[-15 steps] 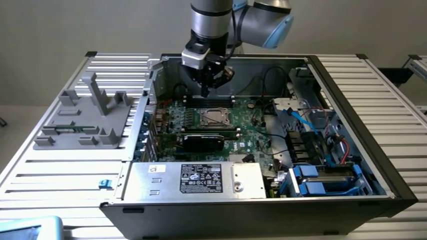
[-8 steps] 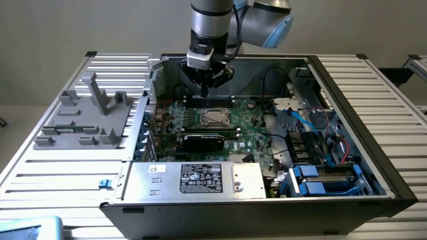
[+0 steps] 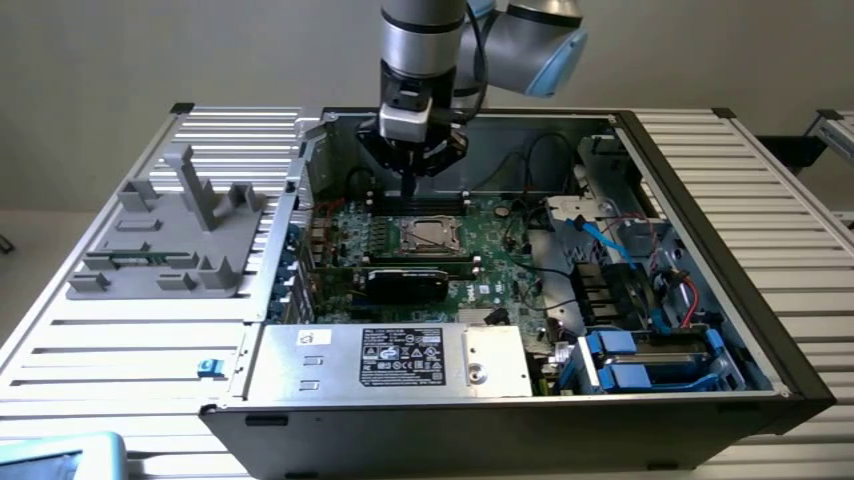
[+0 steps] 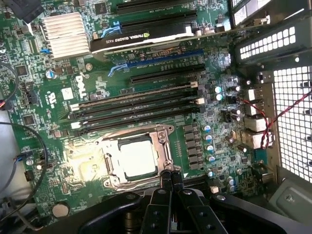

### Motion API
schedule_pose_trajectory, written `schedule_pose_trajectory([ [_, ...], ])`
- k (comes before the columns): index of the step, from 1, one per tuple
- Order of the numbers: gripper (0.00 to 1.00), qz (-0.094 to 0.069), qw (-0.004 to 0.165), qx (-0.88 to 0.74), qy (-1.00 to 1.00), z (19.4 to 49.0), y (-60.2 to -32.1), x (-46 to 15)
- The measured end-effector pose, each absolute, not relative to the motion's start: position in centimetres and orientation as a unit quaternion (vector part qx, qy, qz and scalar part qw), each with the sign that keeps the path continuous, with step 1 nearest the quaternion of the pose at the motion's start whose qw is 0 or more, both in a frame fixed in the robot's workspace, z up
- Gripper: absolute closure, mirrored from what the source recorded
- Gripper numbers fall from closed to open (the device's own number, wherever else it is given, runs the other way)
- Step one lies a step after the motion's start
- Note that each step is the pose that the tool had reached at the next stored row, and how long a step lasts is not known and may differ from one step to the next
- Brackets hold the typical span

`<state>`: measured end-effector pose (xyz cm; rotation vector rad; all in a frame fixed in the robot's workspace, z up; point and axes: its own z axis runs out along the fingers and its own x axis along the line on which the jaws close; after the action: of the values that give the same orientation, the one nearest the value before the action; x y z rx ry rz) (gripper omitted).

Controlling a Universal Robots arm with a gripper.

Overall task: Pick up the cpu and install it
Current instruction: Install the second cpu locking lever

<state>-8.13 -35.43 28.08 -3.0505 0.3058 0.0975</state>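
The cpu (image 3: 427, 235) (image 4: 137, 157), a shiny square chip, lies flat inside the metal-edged socket frame (image 4: 163, 146) on the green motherboard (image 3: 501, 250) of the open computer case. My gripper (image 3: 407, 187) (image 4: 170, 179) hangs just above the board, beside the socket's edge and over the memory slots (image 4: 136, 105). Its two black fingers are pressed together with nothing between them. The socket's frame lies flat around the chip.
A grey plastic fixture (image 3: 174, 235) with upright posts sits on the slatted table at the exterior view's left. Inside the case are a graphics card (image 3: 407, 280), a heatsink (image 4: 66, 34), loose cables (image 3: 607, 245), blue drive bays (image 3: 641, 360) and the power supply (image 3: 387, 360).
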Motion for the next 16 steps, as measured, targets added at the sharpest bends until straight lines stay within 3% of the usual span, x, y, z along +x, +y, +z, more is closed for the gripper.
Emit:
schedule_pose_trajectory([
  [9, 0.88, 0.031, 0.038, -0.995, 0.083, 28.1, -36.4, -8.2],
  [16, 0.88, 0.033, 0.059, -0.995, 0.076, 28.1, -37.1, -8.2],
])
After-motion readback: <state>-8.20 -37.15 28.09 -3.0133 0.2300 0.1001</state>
